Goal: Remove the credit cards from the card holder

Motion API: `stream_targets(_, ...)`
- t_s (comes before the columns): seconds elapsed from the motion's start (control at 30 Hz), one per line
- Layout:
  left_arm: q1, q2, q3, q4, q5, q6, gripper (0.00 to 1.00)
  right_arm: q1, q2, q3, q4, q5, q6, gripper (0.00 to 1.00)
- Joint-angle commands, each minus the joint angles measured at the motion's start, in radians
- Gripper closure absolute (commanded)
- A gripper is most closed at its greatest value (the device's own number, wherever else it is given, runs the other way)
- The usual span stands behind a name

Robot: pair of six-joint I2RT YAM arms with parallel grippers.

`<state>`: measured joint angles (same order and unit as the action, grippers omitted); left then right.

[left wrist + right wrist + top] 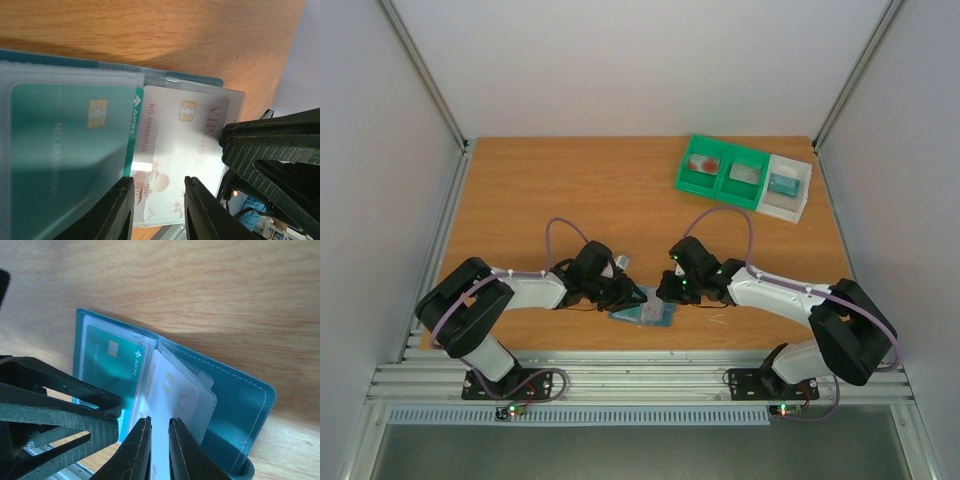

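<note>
The card holder [646, 314] lies open near the table's front edge, between both grippers, its blue-grey cover [235, 405] spread flat. A pale credit card [172, 145] with red print and a chip sticks partly out of a clear sleeve. My right gripper [159, 420] is slightly open over that card [167, 387], and only a narrow gap shows between the jaws. My left gripper [159, 180] is open, jaws apart over the same card's lower part, with nothing between them. A teal card [65, 150] sits in the left sleeve.
At the back right stands a green two-compartment tray [720, 172], with a red card [704, 163] in one compartment and a grey piece [745, 174] in the other. A white tray [798, 196] beside it holds a teal piece [782, 183]. White walls enclose the table.
</note>
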<state>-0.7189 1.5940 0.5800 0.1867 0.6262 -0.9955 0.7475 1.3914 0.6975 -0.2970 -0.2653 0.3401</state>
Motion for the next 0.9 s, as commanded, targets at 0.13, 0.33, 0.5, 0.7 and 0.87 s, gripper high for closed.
stream_targets(0.13,-0.004,-0.019,-0.024,0.018,-0.035,0.040,0.70,0.007,0.085,0.041,-0.064,0.014,-0.031,0.90)
stream_targets(0.33,-0.005,-0.005,-0.027,0.027,-0.041,0.042,0.70,0.009,0.098,0.012,-0.066,0.062,-0.038,0.91)
stream_targets(0.5,-0.004,0.005,-0.026,0.038,-0.027,0.033,0.71,0.008,0.117,-0.025,-0.007,0.052,-0.033,0.92)
stream_targets(0.7,-0.005,0.040,-0.024,0.070,-0.013,0.014,0.72,0.008,0.120,-0.070,0.074,0.029,-0.011,0.92)
stream_targets(0.87,-0.005,0.055,-0.028,0.103,-0.006,-0.010,0.73,0.009,0.133,-0.086,0.098,0.035,-0.005,0.93)
